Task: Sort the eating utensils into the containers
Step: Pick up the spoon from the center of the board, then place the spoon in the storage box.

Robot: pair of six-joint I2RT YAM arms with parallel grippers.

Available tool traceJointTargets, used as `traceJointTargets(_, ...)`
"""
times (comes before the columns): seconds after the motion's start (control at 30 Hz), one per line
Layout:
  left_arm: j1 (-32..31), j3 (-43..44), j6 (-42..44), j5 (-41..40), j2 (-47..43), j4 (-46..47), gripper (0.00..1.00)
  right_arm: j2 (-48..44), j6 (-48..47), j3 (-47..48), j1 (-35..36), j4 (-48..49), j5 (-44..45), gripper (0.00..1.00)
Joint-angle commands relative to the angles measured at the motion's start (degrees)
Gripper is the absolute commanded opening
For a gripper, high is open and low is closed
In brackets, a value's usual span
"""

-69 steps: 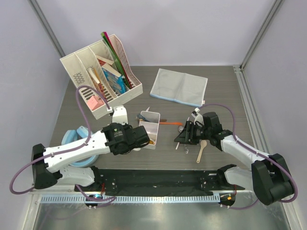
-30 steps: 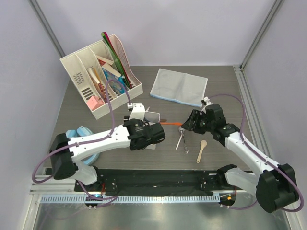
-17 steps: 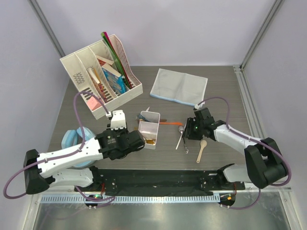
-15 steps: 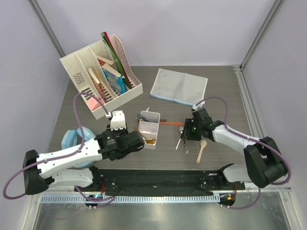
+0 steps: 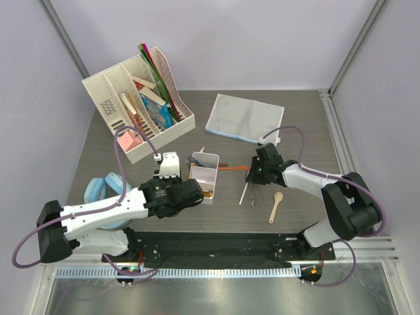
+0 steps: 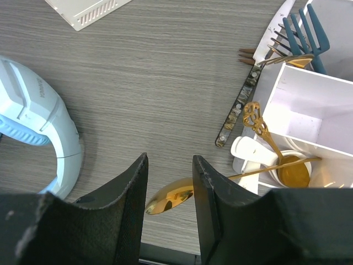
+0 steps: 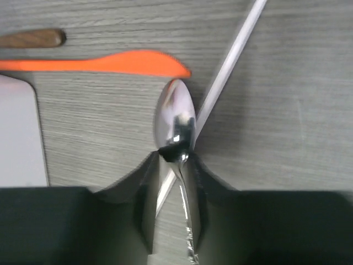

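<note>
The white divided container (image 5: 213, 158) stands mid-table, holding blue forks (image 6: 306, 26) and an ornate gold spoon (image 6: 274, 156). A white ceramic spoon (image 6: 249, 150) leans at its corner. My left gripper (image 6: 170, 205) hangs open beside the container (image 6: 302, 117), above the bowl of a gold spoon (image 6: 172, 197) sticking out of the container. My right gripper (image 7: 175, 155) is shut on the neck of a silver spoon (image 7: 174, 115) that rests on the table right of the container. An orange knife (image 7: 99, 62) and a white stick (image 7: 230, 58) lie by it.
A wooden spoon (image 5: 275, 205) lies right of my right gripper (image 5: 252, 176). A patterned-handle knife (image 6: 237, 110) lies left of the container. At the back stand a file organiser with books (image 5: 138, 102) and a grey-blue cloth (image 5: 246, 118). A blue-white object (image 6: 33, 121) sits at the left.
My right gripper's fingers have closed onto the silver spoon's neck. My left arm has shifted right, nearer the container, with its fingers now apart.
</note>
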Motion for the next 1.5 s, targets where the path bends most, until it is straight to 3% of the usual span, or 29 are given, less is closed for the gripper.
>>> traceJointTargets(0.0,0.1,0.9,1.2,-0.5,0.8,2.6,0.39,4.3,-0.9,1.8,0.2,-1.2,3.5,0.07)
traceJointTargets(0.17,0.1,1.9,2.1,-0.7,2.1,2.9,0.39,3.3,-1.6,2.6,0.3,-4.0,4.5,0.01)
traceJointTargets(0.37,0.2,1.8,3.2,-0.3,3.0,4.3,0.39,-6.1,-2.7,2.0,0.2,-7.5,7.3,0.01)
traceJointTargets(0.5,0.8,1.7,2.9,-0.4,3.3,4.1,0.39,-12.3,-3.4,2.0,0.3,-8.5,4.1,0.01)
traceJointTargets(0.7,3.2,-1.2,0.0,-1.6,-1.3,3.3,0.41,-20.6,-5.7,4.4,2.1,-10.5,0.3,0.01)
traceJointTargets(0.8,4.4,-2.7,-1.9,-3.1,-4.6,1.2,0.42,-23.1,-7.8,6.2,6.3,-9.8,1.7,0.01)
traceJointTargets(1.0,6.1,-3.6,-1.8,-4.9,-10.3,-1.5,0.44,-20.5,-12.2,10.0,20.4,-8.0,10.4,0.01)
traceJointTargets(1.13,6.7,-4.8,-2.2,-4.2,-13.5,-2.5,0.44,-17.3,-15.4,13.1,31.4,-6.6,24.2,0.01)
traceJointTargets(1.2,6.7,-5.5,-2.8,-3.4,-15.3,-2.8,0.44,-14.8,-17.9,13.0,35.3,-3.4,26.6,0.01)
traceJointTargets(1.47,6.7,-7.1,-3.9,-1.8,-19.0,-4.8,0.42,-5.3,-26.2,17.7,39.5,5.9,33.2,0.01)
